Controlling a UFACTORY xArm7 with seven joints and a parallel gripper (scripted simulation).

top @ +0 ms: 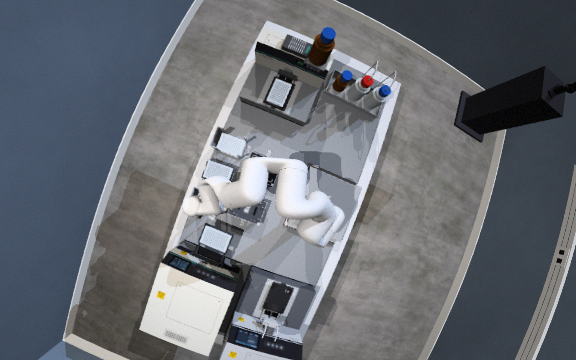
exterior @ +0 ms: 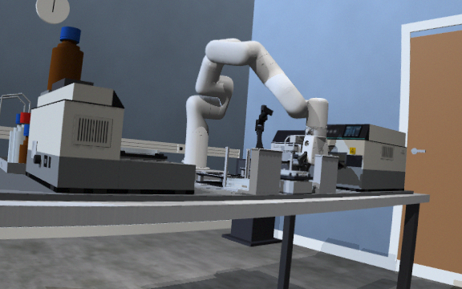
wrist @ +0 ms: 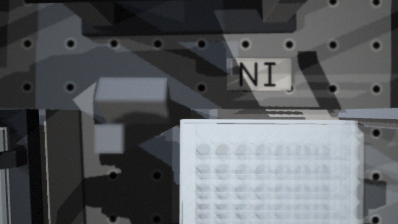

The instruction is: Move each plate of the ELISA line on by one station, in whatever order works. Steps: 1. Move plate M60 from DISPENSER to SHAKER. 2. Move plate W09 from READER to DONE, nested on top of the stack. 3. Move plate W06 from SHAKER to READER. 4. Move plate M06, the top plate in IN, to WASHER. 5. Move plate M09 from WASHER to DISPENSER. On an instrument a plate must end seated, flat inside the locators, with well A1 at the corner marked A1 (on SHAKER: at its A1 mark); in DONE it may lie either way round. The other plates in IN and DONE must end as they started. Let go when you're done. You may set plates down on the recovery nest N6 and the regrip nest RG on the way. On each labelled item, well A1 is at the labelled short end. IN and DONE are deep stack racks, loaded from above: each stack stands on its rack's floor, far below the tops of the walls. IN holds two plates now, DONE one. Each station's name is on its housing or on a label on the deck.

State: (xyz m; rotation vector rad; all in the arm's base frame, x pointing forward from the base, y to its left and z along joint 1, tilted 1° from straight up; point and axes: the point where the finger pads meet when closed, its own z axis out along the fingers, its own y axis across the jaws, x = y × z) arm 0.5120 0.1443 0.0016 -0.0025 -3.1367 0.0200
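My gripper (exterior: 301,161) is down between the two tall grey walls (exterior: 264,172) (exterior: 326,173) of the IN rack, under the arm's wrist. It is shut on the top white well plate (wrist: 270,170) in IN, which fills the lower right of the wrist view. The fingers themselves do not show in the wrist view. The IN label (wrist: 259,74) lies on the deck just beyond the plate's short end. In the overhead view the arm (top: 248,187) hides the rack and the gripper. I cannot read the plate's label.
Two white plates (top: 231,144) (top: 218,170) lie left of the arm. Another white plate (top: 215,238) sits on the cream instrument's tray, one (top: 278,92) in the instrument with bottles, and a dark empty nest in the bottom right instrument.
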